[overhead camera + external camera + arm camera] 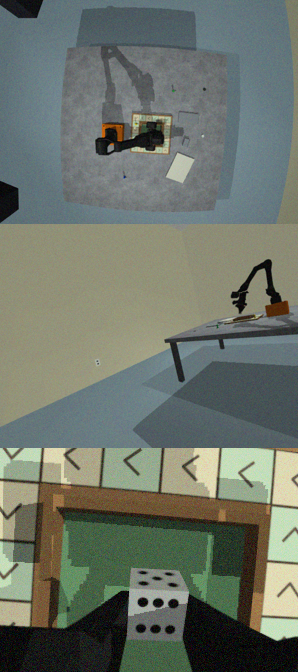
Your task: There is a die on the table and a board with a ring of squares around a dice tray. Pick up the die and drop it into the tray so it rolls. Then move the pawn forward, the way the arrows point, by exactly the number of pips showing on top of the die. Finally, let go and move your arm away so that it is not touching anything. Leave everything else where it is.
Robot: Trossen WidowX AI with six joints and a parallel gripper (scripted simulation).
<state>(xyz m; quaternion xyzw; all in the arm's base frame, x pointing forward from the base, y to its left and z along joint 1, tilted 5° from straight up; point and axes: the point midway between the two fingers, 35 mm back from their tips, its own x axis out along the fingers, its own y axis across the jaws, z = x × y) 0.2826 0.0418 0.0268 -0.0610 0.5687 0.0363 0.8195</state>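
The die [158, 603] was clamped in the closed end effector [156, 620] and hung above the green dice tray [90, 558] inside the board [150, 133], so the drop step seemingly called for simply opening the fingers.

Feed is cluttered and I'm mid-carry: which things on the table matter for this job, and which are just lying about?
Job things: die gripped in the hand; board with arrow squares; green dice tray; yellow pawn.

Lying about: white sheet; green pin; blue pin; small white ball; dark dot.
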